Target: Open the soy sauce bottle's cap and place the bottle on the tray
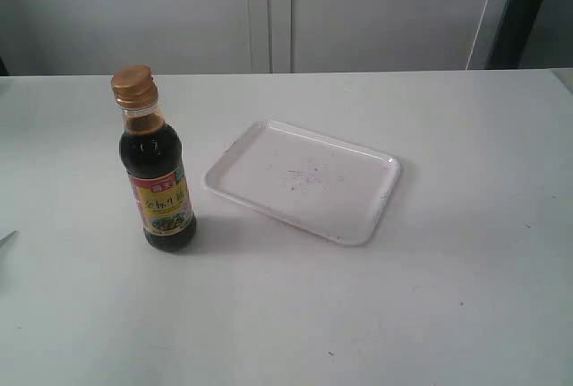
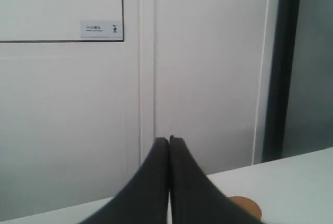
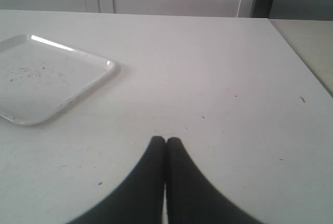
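Observation:
The soy sauce bottle (image 1: 158, 171) stands upright on the white table, left of the tray, dark liquid inside and a red and yellow label on its front. Its orange-brown cap (image 1: 133, 86) sits closed on the neck; the cap (image 2: 244, 207) also peeks out behind the left fingers. The white tray (image 1: 304, 180) lies empty at the table's middle, and its corner (image 3: 47, 76) shows in the right wrist view. My left gripper (image 2: 169, 140) is shut with nothing in it. My right gripper (image 3: 166, 140) is shut and empty over bare table. Neither gripper appears in the exterior view.
White cabinet doors (image 1: 269, 10) stand behind the table. The table's right edge (image 3: 299, 52) runs well off to the right of the right gripper. A thin grey object (image 1: 5, 239) pokes in at the exterior view's left border.

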